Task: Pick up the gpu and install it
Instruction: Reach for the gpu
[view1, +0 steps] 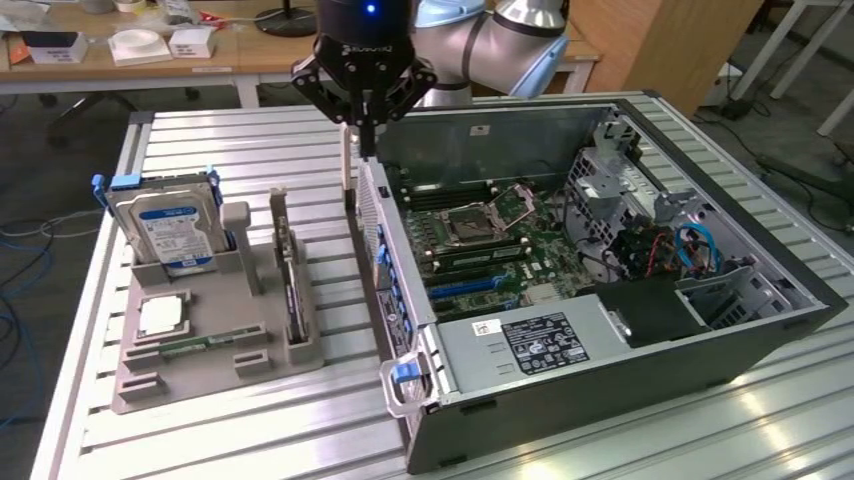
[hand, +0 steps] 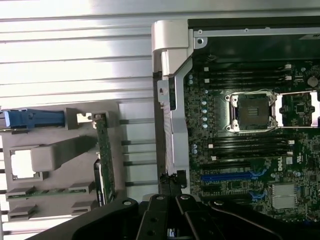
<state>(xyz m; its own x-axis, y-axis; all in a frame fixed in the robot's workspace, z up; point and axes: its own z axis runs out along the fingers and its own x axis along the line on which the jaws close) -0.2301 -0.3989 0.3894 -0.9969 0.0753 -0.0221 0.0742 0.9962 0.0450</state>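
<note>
One hard drive (view1: 167, 228) with a blue label stands upright at the far corner of one grey holder (view1: 147, 385), toward the exterior view's left on the slatted surface (view1: 214, 140). One square chip (view1: 160, 316) lies flat in the holder nearer the camera. A green memory stick (view1: 200, 346) lies beside it; whether there are more I cannot tell.

Next to the right comes one gpu (view1: 292, 292), untouched in the slot along the holder's right edge. It stands on its long edge. Its long axis runs from far to near in the exterior view, parallel to the case wall, and its flat faces turn left and right. The wrist view shows it edge-on as a thin green strip (hand: 105, 150).

One gripper (view1: 363, 122) hangs over the far end of the case's left wall, between holder and motherboard. It points down, is drawn narrow and holds nothing, well apart from the gpu. Its tips (hand: 176, 192) show dark in the wrist view.

One open case (view1: 747, 330) lies furthest right, with one empty processor socket (view1: 483, 215) and a blue slot (hand: 230, 176) on its board.
</note>
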